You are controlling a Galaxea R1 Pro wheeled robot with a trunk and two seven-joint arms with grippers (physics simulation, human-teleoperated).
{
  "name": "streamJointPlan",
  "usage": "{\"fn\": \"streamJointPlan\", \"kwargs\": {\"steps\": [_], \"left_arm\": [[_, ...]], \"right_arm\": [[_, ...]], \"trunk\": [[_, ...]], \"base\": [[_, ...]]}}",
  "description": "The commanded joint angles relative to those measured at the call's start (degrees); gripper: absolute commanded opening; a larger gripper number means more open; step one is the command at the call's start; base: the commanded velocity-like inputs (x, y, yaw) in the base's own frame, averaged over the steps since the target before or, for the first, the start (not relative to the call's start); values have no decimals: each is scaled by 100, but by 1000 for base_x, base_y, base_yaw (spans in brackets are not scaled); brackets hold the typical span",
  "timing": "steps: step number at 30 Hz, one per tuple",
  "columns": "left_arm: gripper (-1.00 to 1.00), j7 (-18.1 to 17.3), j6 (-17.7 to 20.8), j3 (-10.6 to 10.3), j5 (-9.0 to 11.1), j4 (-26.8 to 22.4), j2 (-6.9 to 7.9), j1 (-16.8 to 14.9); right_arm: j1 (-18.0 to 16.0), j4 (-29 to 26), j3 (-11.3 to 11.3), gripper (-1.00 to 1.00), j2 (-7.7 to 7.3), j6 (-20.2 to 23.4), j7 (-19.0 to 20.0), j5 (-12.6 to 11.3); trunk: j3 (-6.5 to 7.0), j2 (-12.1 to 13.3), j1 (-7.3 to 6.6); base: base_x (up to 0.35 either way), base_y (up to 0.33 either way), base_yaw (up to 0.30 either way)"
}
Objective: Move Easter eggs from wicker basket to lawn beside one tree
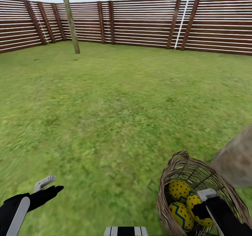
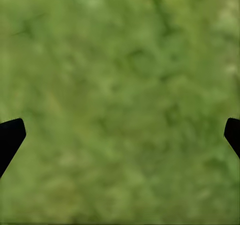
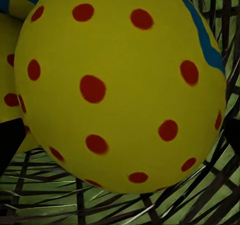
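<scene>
Three Easter eggs (image 1: 183, 204) lay in the wicker basket (image 1: 168, 190) at five o'clock on the lawn (image 1: 115, 110). Right gripper (image 1: 203, 202) reached inside, jaws open around one egg, ready to lift. Left gripper (image 1: 47, 187) hung open, idle.

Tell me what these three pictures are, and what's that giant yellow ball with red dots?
They come from a robot's cameras in a pretend, computer-made garden. The big picture is from its head, looking down at grass and a fence. The black things at the bottom are its hands: the left gripper, open over bare grass, and the right gripper, reaching into a basket. The other two pictures come from cameras on its wrists. The giant ball is really a small egg, seen very close between the right gripper's open fingers. Three eggs lie in the basket. Nothing is held yet.
</scene>
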Motion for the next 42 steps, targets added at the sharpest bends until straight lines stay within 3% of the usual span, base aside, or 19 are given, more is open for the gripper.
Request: {"fn": "streamJointPlan", "kwargs": {"steps": [1, 7, 17, 18, 42], "left_arm": [[100, -2, 30, 7, 16, -4, -1, -3], [100, -2, 30, 7, 13, -6, -6, -3], [100, -2, 29, 7, 13, -11, -46, -3], [100, -2, 29, 5, 13, -10, -50, -3], [100, -2, 28, -2, 4, -4, -80, -3]], "right_arm": [[-2, -8, 8, 100, -3, 24, 50, 63], [-2, -13, 6, 100, -3, 22, 50, 60], [-2, -17, -2, 100, -10, 16, 48, 59], [-2, -21, 1, -100, -12, 12, 46, 59], [-2, -39, 18, -100, -10, 13, 62, -20]], "trunk": [[-27, -4, 1], [-160, -12, 17], [-160, -12, 17], [-160, -12, 17], [-160, -12, 17]], "base": [[0, 0, 0], [0, 0, 0], [0, 0, 0], [0, 0, 0], [0, 0, 0]]}}
